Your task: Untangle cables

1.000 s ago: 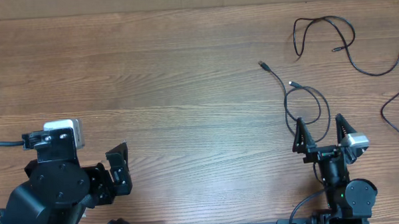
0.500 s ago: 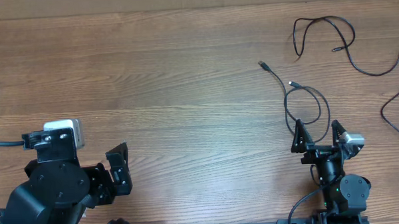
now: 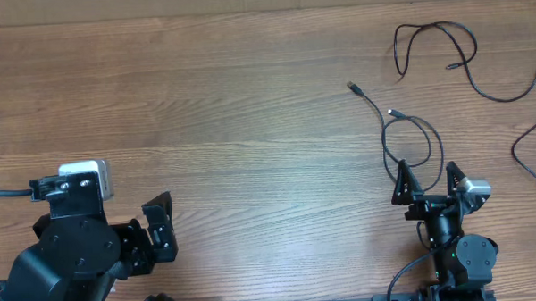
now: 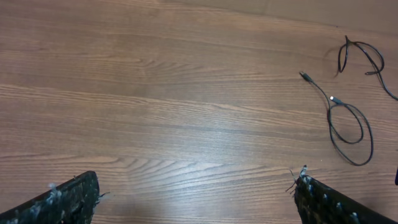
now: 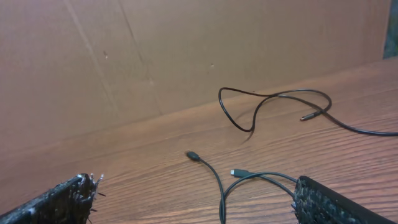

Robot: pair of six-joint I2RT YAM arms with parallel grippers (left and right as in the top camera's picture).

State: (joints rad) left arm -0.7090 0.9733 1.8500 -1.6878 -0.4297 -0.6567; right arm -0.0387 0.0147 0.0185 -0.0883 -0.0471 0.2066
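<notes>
Wood-grain counter (image 3: 231, 125) is backed by cardboard wall (image 5: 186, 56); cables (image 3: 394, 114) are scattered at 2 o'clock; left gripper (image 4: 196, 186), right gripper (image 5: 193, 193) spread apart.

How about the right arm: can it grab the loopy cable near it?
Probably yes. The looped cable lies loose just ahead of the right arm's open fingers, with nothing in the way.
</notes>
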